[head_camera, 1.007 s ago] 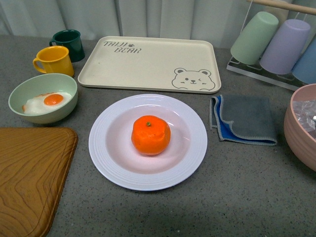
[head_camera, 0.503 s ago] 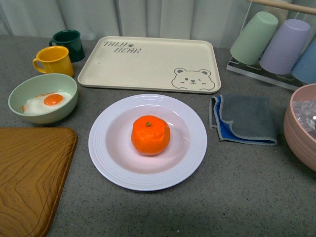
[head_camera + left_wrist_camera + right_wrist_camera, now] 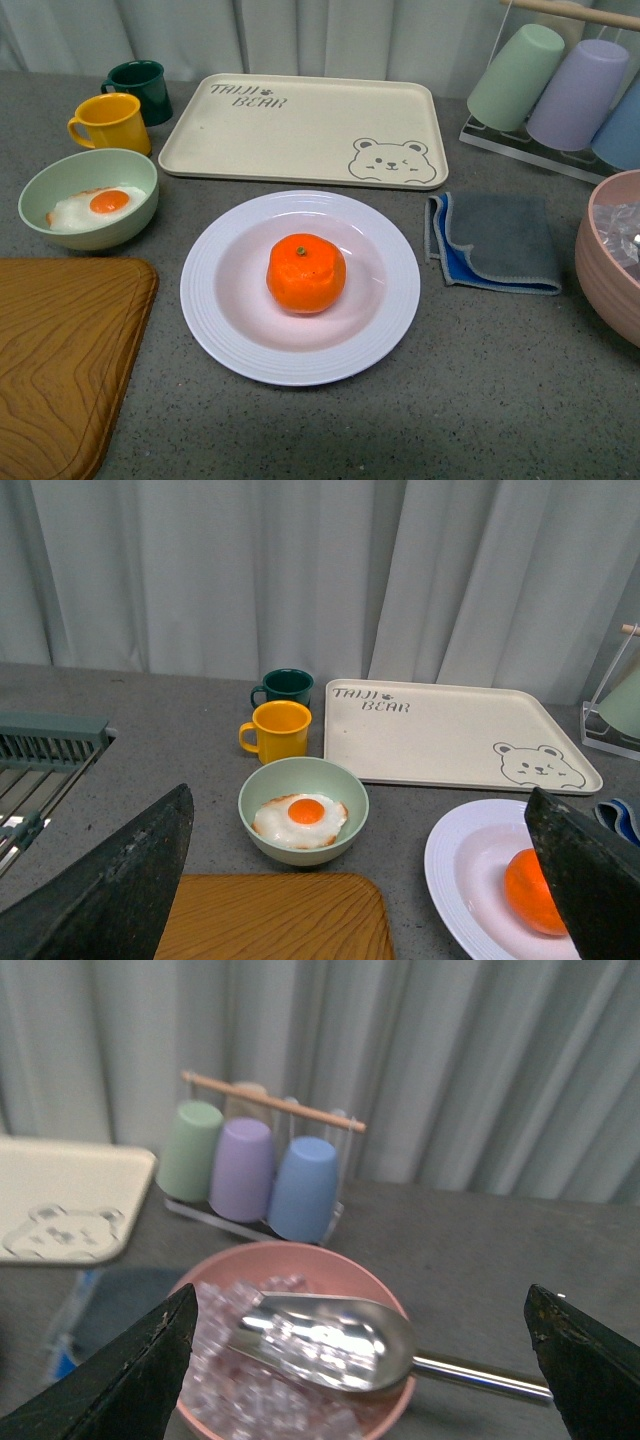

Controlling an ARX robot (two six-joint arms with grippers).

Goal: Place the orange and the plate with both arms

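- Table [image 3: 500,380]: grey, speckled; everything else is carried on it. Neither arm is seen from the front.
- Wooden board [image 3: 60,360]: laid directly beneath the left gripper [image 3: 357,795], with its edge seen between the fingers [image 3: 120,880].
- Tray [image 3: 300,125]: cream, printed with a bear; set far ahead of the left gripper, beyond the plate.
- Plate [image 3: 215,300]: white, ridged rim; placed ahead of the left gripper towards the right arm's side, partly hidden behind one finger in the left wrist view.
- Pink bowl [image 3: 300,1252]: filled with ice cubes [image 3: 250,1390] and a metal scoop [image 3: 330,1335]; found just ahead of the right gripper [image 3: 360,1290], between its fingers [image 3: 130,1370].
- Cup rack [image 3: 520,145]: holds a green cup [image 3: 515,78], purple cup [image 3: 578,92] and blue cup [image 3: 622,125], mouths down; set beyond the pink bowl from the right gripper.
- Cloth [image 3: 495,240]: grey over blue, folded; laid between the plate and the pink bowl.
- Green bowl [image 3: 90,238]: holds a fried egg [image 3: 95,207]; centred ahead of the left gripper.
- Orange [image 3: 306,273]: seated in the middle of the plate, stem dot up, well apart from both grippers.
- Yellow mug [image 3: 110,122] and dark green mug [image 3: 140,88]: stood side by side, just beyond the green bowl.
- Left gripper: fingers spread wide, nothing held.
- Right gripper: fingers spread wide, nothing held.
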